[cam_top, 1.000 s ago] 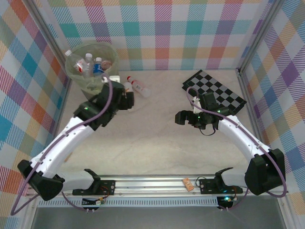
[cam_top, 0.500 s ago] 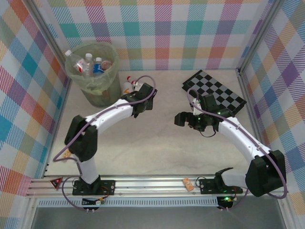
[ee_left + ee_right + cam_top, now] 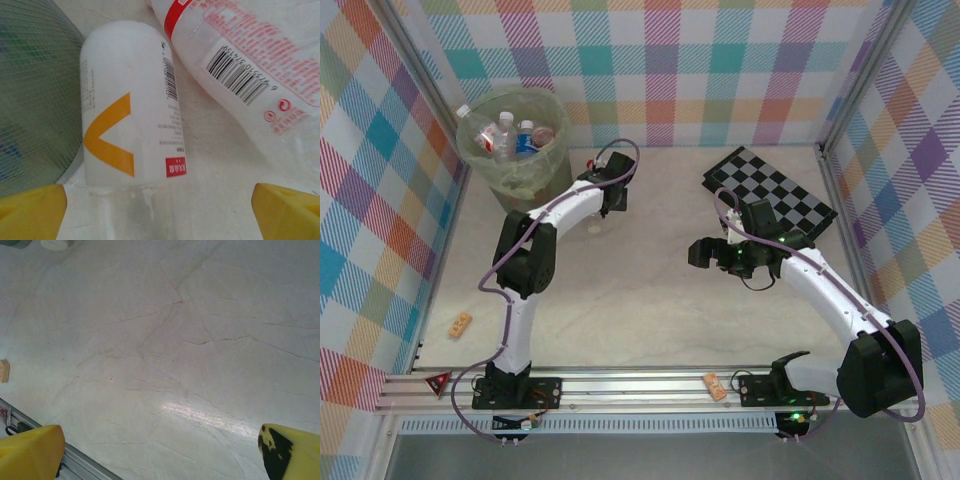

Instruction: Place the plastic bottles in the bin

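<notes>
Stretched out farther than a second ago, the left arm now reaches the worktop's (image 3: 650,310) far-left corner. The left gripper (image 3: 160,212) is spread wide and grips nothing. A white bottle with an orange chevron (image 3: 127,100) lies between its fingertips, clear of both, just beside the bin (image 3: 35,100). A clear red-labelled bottle (image 3: 240,70) lies alongside. Other bottles (image 3: 515,135) sit inside the bin. The right gripper (image 3: 160,452) hangs open over bare worktop.

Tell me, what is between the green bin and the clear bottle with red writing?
A white bottle with an orange mark lies between bin and clear bottle, in the left wrist view.
</notes>
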Robot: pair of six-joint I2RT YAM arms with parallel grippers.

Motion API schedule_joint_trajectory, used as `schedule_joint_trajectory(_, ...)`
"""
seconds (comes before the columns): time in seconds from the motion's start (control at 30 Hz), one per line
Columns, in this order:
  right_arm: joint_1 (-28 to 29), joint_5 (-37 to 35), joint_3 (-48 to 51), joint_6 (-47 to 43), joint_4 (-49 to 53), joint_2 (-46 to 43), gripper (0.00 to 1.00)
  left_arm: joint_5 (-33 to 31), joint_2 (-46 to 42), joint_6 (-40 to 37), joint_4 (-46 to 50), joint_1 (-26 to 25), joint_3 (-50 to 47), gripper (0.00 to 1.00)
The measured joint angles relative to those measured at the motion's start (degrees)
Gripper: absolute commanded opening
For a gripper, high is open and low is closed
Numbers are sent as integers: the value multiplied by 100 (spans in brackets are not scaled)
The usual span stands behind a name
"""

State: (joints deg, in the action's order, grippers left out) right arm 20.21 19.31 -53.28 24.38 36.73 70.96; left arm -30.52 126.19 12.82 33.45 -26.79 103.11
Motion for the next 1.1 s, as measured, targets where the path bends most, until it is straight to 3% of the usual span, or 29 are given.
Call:
schedule_joint_trajectory(0.23,0,-63,0,-83,92,0,99,120,258,-31,107,107,35,86)
schedule_joint_trajectory(0.57,0,-85,0,-129,107,0,99,219,452,-31,236,122,76,63)
schedule_joint_trajectory(1.1,0,-85,0,-129,107,0,99,317,85,-26,269,66,-190,59)
